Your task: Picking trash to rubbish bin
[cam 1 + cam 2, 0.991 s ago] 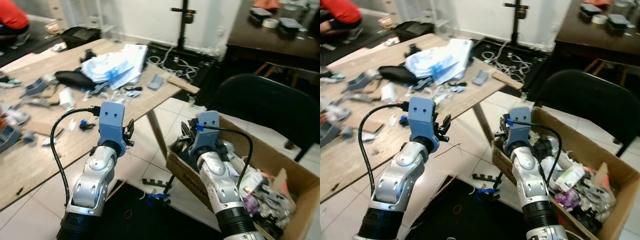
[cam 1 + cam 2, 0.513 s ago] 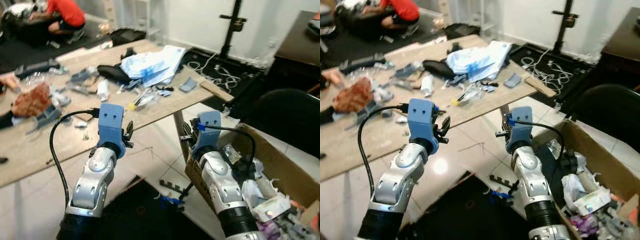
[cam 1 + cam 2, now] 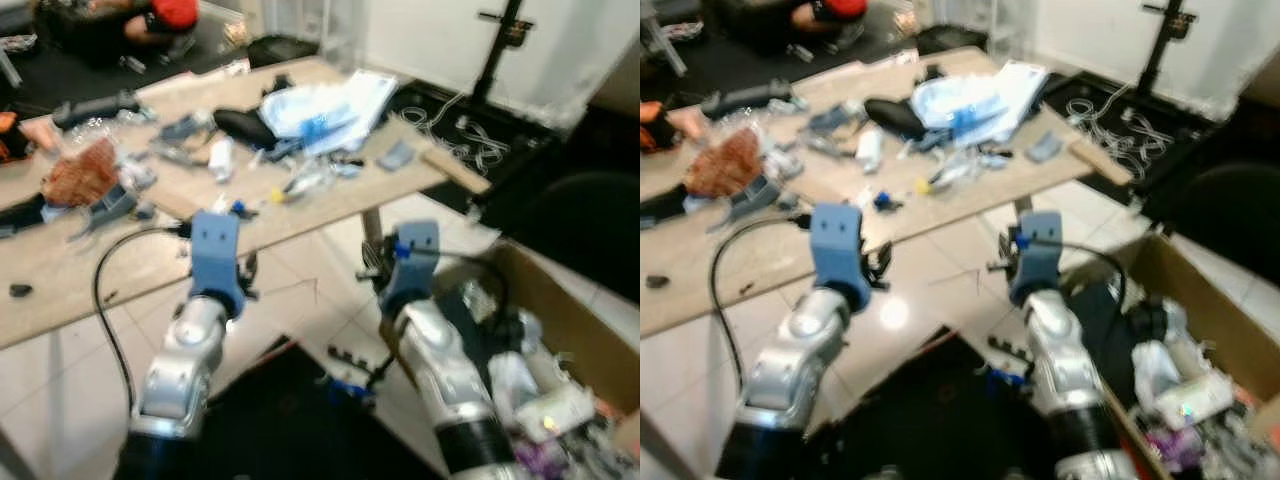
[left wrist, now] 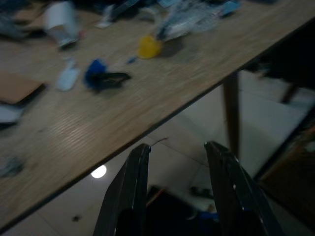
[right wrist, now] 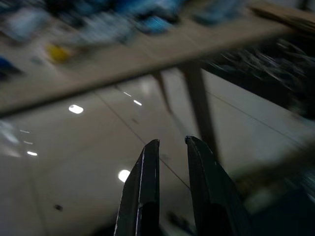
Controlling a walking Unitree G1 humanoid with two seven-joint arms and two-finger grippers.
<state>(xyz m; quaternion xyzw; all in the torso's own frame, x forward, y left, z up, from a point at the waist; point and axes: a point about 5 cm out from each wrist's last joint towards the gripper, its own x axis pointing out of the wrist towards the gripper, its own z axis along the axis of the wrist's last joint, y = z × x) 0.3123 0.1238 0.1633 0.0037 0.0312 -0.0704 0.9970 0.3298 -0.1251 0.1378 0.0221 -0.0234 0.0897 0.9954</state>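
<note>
Two grippers up and carrying nothing, facing a table of trash

Left gripper (image 4: 177, 184) has its fingers spread with nothing between them, hanging just short of the table (image 3: 120, 255) edge; right gripper (image 5: 170, 184) has its fingers a narrow gap apart, also bare, over the floor by the table leg (image 3: 372, 232). Trash lies well out on the tabletop: a yellow bit (image 4: 147, 46), a blue scrap (image 4: 101, 78), a white bottle (image 3: 221, 157), crumpled blue-and-white plastic (image 3: 325, 105). From here I'd worry the blur means the robot is on the move, so a reach could land short or knock litter off the edge. Beside the right arm, the box (image 3: 570, 310) serving as bin already holds wrappers and packets, quite full; a careless drop might spill over its rim
</note>
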